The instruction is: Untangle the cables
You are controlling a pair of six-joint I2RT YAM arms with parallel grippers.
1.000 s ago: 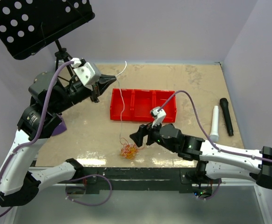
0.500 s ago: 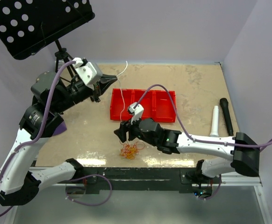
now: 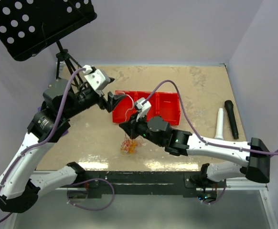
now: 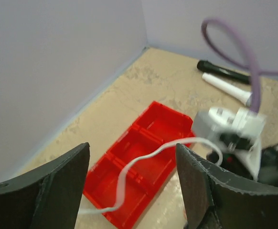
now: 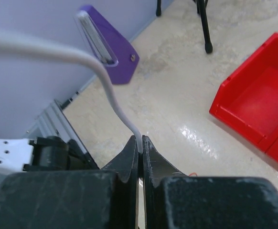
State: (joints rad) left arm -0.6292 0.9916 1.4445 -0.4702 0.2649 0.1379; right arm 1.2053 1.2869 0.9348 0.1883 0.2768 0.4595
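- right fingers (image 5: pixel 129 164) clamped on white cable (image 5: pixel 108 76), holding it above the table (image 3: pixel 201 81).
- left fingers (image 4: pixel 198 191) apart, holding nothing; white cable slack crosses the bin (image 4: pixel 144 138) below them.
- orange/red tangle (image 3: pixel 130 147) hangs knotted in the air below the right fingers; white probably not free yet, most work left.

No writing, label, brand mark or number is legible anywhere, whether on the red bin (image 3: pixel 171 107), the perforated black stand (image 3: pixel 34 24) or the tabletop (image 3: pixel 201 90).
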